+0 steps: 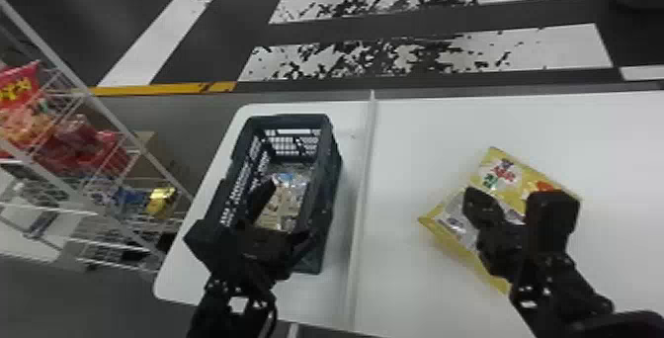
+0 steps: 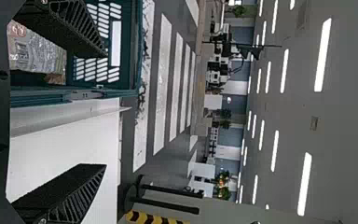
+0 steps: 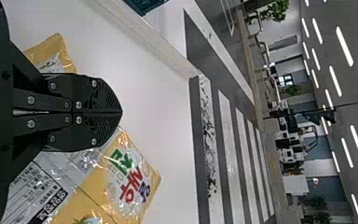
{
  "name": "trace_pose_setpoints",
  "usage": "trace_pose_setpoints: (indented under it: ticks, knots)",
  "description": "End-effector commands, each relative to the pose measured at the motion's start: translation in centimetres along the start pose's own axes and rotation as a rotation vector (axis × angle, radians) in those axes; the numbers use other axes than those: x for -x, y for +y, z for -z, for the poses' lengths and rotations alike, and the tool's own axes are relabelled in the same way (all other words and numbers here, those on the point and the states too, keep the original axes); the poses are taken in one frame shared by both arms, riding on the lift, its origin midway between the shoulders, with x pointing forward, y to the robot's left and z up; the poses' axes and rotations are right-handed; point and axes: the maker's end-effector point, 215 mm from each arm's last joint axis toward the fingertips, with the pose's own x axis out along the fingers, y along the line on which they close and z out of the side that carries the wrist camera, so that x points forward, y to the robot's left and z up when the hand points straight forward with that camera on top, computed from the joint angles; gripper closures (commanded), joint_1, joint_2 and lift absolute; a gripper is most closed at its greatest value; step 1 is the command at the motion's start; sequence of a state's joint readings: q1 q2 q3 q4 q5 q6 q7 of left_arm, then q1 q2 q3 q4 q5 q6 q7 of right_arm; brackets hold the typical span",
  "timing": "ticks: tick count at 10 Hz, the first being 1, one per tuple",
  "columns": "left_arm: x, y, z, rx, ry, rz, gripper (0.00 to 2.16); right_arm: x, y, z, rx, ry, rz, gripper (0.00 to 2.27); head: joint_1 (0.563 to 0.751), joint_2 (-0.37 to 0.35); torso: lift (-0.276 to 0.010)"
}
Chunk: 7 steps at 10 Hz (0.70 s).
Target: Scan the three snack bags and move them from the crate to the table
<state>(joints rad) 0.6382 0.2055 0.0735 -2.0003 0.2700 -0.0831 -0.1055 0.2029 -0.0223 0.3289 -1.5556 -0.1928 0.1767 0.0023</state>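
My left gripper stands open over the near part of the dark crate; a silvery snack bag lies inside. In the left wrist view, my left gripper has one finger over the crate opening, near the silvery bag, and the other over the table. My right gripper is above a yellow snack bag on the right part of the table. In the right wrist view, my right gripper is shut, its fingers hiding the middle of the yellow bag.
A raised pale strip runs between the crate and the table's right part. At the left stands a white wire rack holding red snack bags and a gold packet.
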Motion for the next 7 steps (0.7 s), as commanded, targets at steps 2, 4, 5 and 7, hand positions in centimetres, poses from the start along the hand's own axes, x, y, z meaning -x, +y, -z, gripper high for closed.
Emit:
trace_pose_setpoints:
  ticks: [2,4,5,7]
  knots:
    - [-0.1,-0.1,0.1,0.002,-0.001,0.004,0.03,0.4,-1.0,3.9,-0.048,0.093,-0.021,2.24,0.695,0.297,-0.062]
    - [-0.3,-0.5,0.2,0.007,-0.001,0.012,0.03,2.5,-1.8,6.4,-0.065,0.161,-0.028,2.25,0.695,0.296,-0.062]
    - [-0.4,-0.6,0.1,0.010,-0.005,0.013,0.03,3.9,-2.6,6.8,-0.069,0.172,-0.027,2.24,0.695,0.292,-0.062]
    - [-0.7,-1.0,0.4,0.013,-0.005,0.020,0.03,6.7,-4.4,7.8,-0.104,0.229,-0.051,2.25,0.695,0.265,-0.062]
